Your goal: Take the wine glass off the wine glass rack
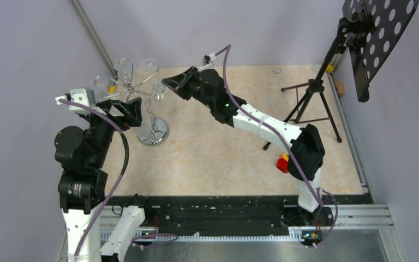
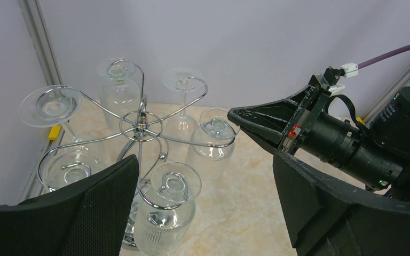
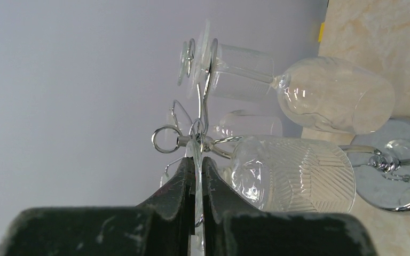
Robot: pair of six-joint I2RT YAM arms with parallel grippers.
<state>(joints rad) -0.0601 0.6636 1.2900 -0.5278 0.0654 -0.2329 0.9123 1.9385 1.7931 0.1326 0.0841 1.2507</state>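
The chrome wine glass rack (image 1: 154, 132) stands at the table's far left with several clear glasses hanging upside down from its curled arms. My right gripper (image 1: 167, 82) is shut on the thin foot of one patterned wine glass (image 3: 293, 173) that still hangs on a rack arm. The right wrist view shows the foot edge-on between my fingertips (image 3: 186, 170). In the left wrist view that glass (image 2: 213, 144) hangs right of the rack hub (image 2: 140, 124). My left gripper (image 2: 205, 213) is open just above the rack. Another hanging glass (image 2: 168, 208) is beside its left finger (image 2: 85, 213).
A black tripod music stand (image 1: 313, 93) with a perforated desk (image 1: 379, 33) stands at the far right. A red and yellow object (image 1: 282, 164) lies by the right arm's base. The purple wall is close behind the rack, and a metal rail (image 1: 349, 120) edges the table's right side.
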